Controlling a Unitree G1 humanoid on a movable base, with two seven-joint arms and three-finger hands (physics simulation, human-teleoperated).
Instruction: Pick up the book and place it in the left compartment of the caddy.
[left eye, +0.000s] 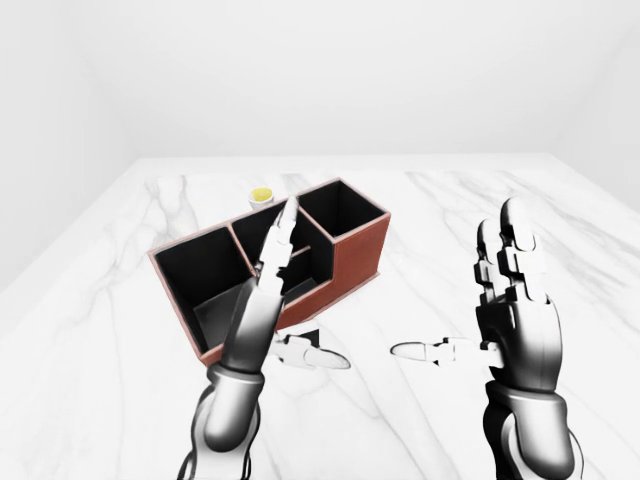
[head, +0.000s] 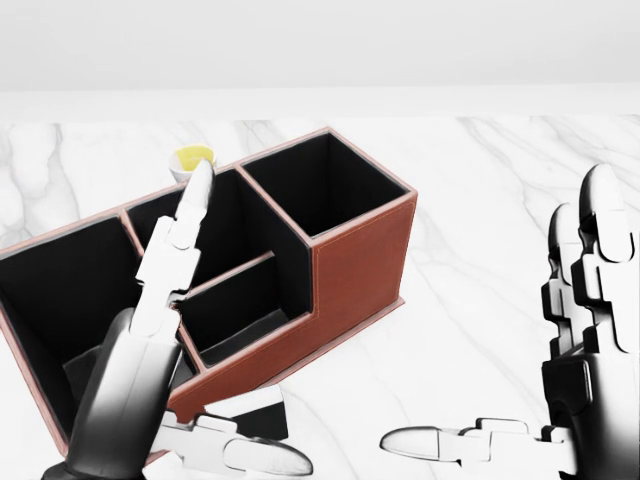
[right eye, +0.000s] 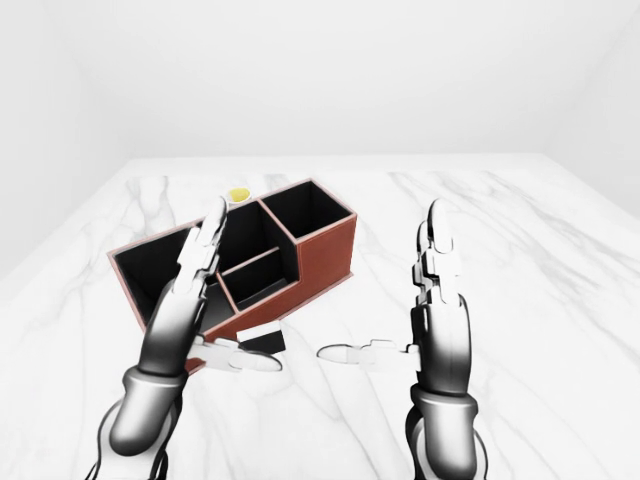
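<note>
Over caddy (head: 360, 260), fingers (head: 185, 230) spread.

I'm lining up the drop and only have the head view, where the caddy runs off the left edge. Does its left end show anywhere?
Observer: Yes. The left-eye view shows the whole caddy. An end wall closes the left compartment, and the marble table carries on beyond it.
Operator: My right hand's cut off at the edge too. Where is it?
Observer: The right-eye view shows the right hand whole. It is open, fingers up, over the marble to the caddy's right and apart from it.
Operator: And the left wrist?
Observer: In the left-eye view the left hand is open, and its wrist sits below the caddy's near wall.
</note>
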